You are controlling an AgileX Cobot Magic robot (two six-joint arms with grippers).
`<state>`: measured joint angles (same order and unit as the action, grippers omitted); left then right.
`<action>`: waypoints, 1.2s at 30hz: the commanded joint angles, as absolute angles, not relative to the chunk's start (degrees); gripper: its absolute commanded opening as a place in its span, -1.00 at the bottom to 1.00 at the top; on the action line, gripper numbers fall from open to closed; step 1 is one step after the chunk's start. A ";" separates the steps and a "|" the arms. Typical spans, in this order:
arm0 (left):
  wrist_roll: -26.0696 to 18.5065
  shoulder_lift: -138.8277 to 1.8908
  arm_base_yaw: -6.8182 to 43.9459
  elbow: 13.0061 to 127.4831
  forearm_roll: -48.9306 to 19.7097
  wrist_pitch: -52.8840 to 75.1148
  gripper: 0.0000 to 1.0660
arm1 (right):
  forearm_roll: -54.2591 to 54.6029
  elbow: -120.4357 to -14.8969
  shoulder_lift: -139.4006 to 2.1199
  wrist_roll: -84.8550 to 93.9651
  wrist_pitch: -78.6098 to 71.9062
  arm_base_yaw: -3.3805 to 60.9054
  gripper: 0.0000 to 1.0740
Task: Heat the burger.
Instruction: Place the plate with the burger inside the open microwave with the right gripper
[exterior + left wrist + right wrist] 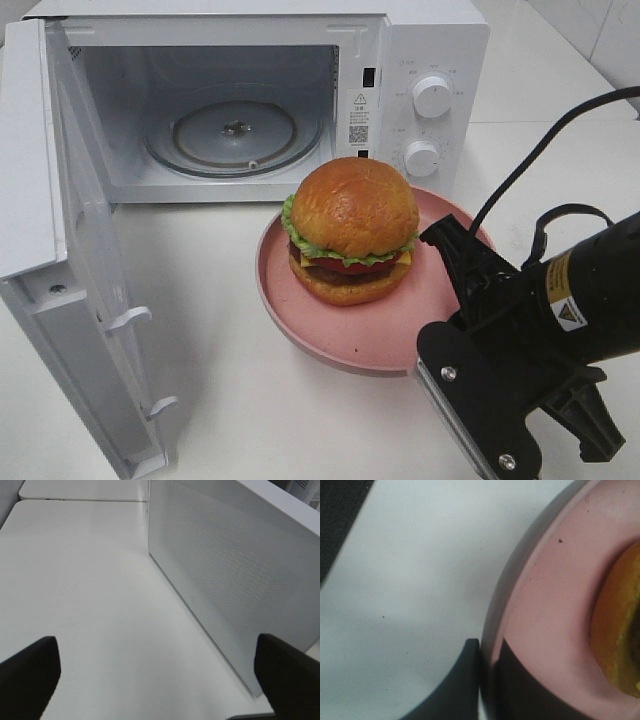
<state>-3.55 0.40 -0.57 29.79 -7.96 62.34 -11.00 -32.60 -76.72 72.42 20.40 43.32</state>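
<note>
The burger [352, 228], with a glossy brown bun, lettuce, tomato and cheese, sits on a round pink plate [340, 340] in front of the open microwave [430, 50]. My right gripper [440, 352] comes in from the lower right and is shut on the plate's near rim. In the right wrist view its gripper [487, 677] pinches the plate's rim [540, 605], one finger outside and one inside, with the burger's bun edge [620, 630] close by. My left gripper [160, 680] is open and empty beside a white dotted face of the microwave [240, 585]; it does not show in the exterior high view.
The microwave door [70, 250] swings wide open to the left. Inside lies a bare glass turntable [235, 130]. Two white knobs [432, 96] sit on the right-hand panel. White tabletop [250, 400] surrounds the plate.
</note>
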 commanded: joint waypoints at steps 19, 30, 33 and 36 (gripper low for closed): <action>-3.15 1.26 -0.23 29.68 -7.91 61.48 0.83 | -3.78 -32.95 -76.09 88.92 15.64 37.47 -1.00; -3.15 1.26 -0.23 29.68 -7.91 61.48 0.83 | -7.05 -36.38 -80.96 86.40 13.64 39.65 -1.00; -3.15 1.26 -0.23 29.68 -7.91 61.48 0.83 | -7.16 -38.67 -82.51 84.97 13.46 39.65 -1.00; -3.15 1.26 -0.23 29.68 -7.91 61.48 0.83 | -7.22 -40.39 -84.05 84.34 13.29 39.65 -1.00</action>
